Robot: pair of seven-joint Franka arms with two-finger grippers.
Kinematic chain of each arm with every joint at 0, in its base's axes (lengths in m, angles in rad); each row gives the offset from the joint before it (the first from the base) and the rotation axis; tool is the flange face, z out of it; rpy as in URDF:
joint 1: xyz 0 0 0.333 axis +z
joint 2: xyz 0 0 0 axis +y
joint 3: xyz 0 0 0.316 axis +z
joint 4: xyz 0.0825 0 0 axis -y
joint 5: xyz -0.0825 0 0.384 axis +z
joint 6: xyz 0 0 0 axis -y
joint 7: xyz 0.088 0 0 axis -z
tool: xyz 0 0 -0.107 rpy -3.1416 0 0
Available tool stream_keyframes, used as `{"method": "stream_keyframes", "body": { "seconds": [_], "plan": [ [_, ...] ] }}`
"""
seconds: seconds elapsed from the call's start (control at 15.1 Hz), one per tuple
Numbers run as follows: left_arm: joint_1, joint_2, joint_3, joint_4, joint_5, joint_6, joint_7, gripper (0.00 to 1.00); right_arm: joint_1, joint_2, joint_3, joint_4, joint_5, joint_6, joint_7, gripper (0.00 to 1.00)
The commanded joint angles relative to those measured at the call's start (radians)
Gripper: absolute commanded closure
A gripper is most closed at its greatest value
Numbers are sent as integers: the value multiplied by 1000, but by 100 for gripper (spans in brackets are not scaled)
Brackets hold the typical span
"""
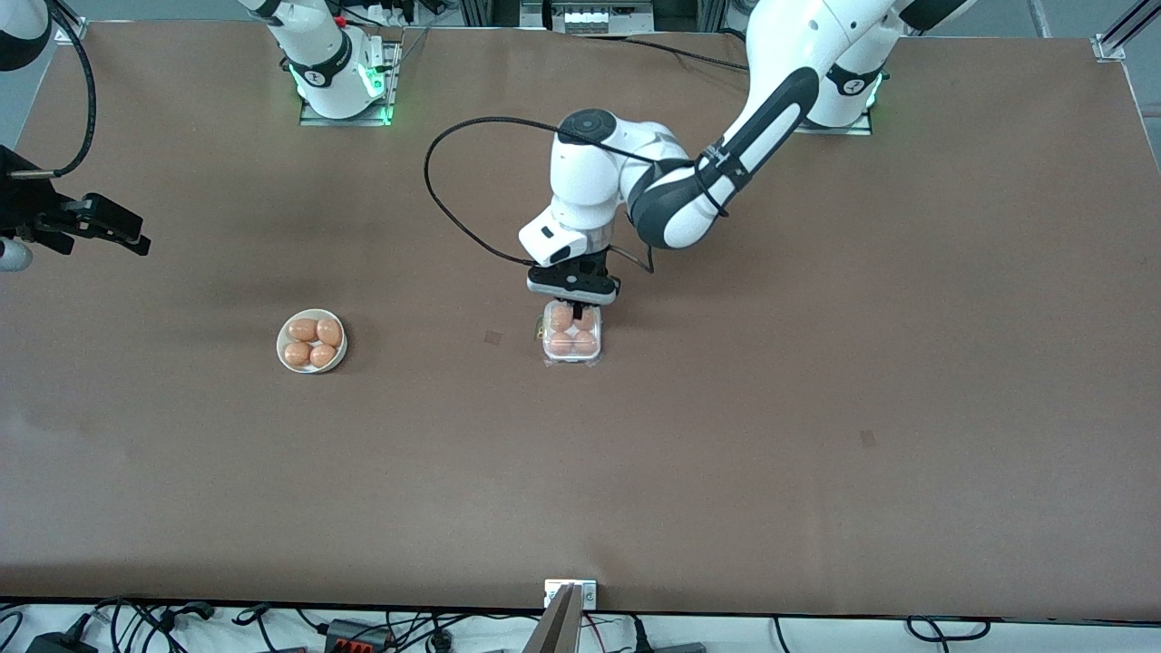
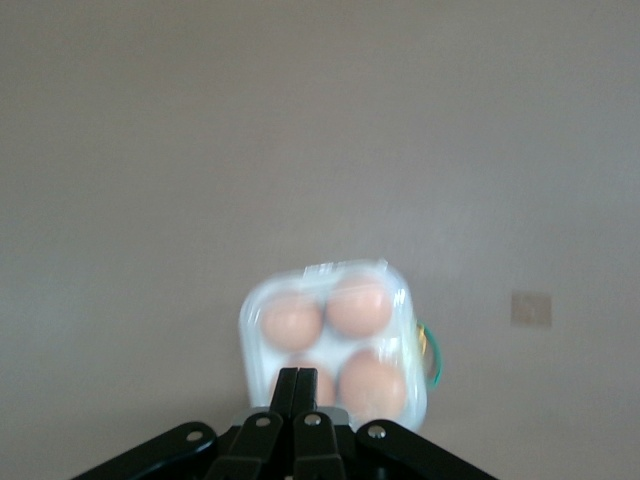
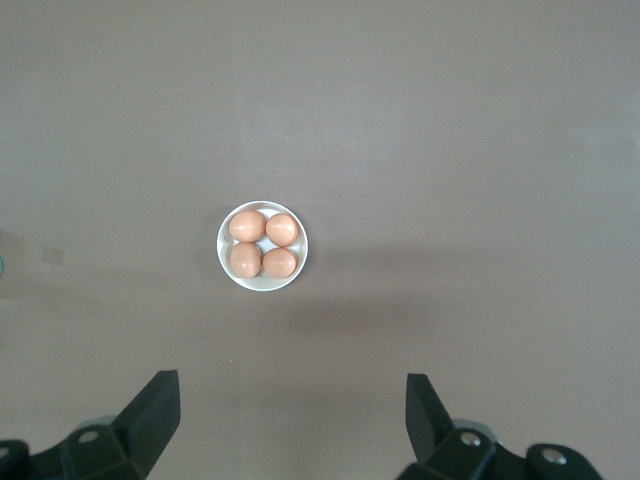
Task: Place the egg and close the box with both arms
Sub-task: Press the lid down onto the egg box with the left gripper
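Front view: box (image 1: 573, 339), four eggs inside, clear lid down, sits mid-table; left gripper (image 1: 577, 311), fingers together, tips over box edge nearest the arm bases. Bowl (image 1: 311, 342) w/ four eggs lies toward right arm's end. Right gripper (image 1: 102, 220) waits high, jaws apart. Left wrist view: pinched fingers (image 2: 300, 395) at box (image 2: 335, 340). Right wrist view: spread fingers (image 3: 152, 412) above bowl (image 3: 262, 246).

White arms (image 1: 780, 100), black joint bands, cables

Under my closed left fingers (image 2: 298, 392) the box (image 2: 330, 340) has a clear, glossy plastic lid; its eggs (image 2: 360, 305) look smooth, matt. The table (image 1: 726, 435) is matt brown.
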Motion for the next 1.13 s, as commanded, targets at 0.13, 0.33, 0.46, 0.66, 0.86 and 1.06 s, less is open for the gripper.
{"method": "stream_keyframes", "body": {
  "seconds": [0.13,0.33,0.46,0.66,0.86,1.06],
  "plan": [
    [128,-33,-195,20,-56,-313,4,99,-8,-7,4,7,9,-22,-1,0],
    [242,-32,-310,61,-72,-534,161,99,-9,-8,2,9,9,-22,1,0],
    [256,-32,-326,101,-70,-655,276,99,-9,-8,2,9,12,-22,1,0],
    [261,-29,-315,119,-55,-723,468,99,-8,-8,4,9,7,-16,-1,0],
    [342,-32,-315,136,-52,-749,608,98,-6,-8,4,7,4,-15,-1,0],
    [431,-45,-321,176,-55,-767,796,92,-9,-8,4,4,3,-12,-2,0]
  ]
}}
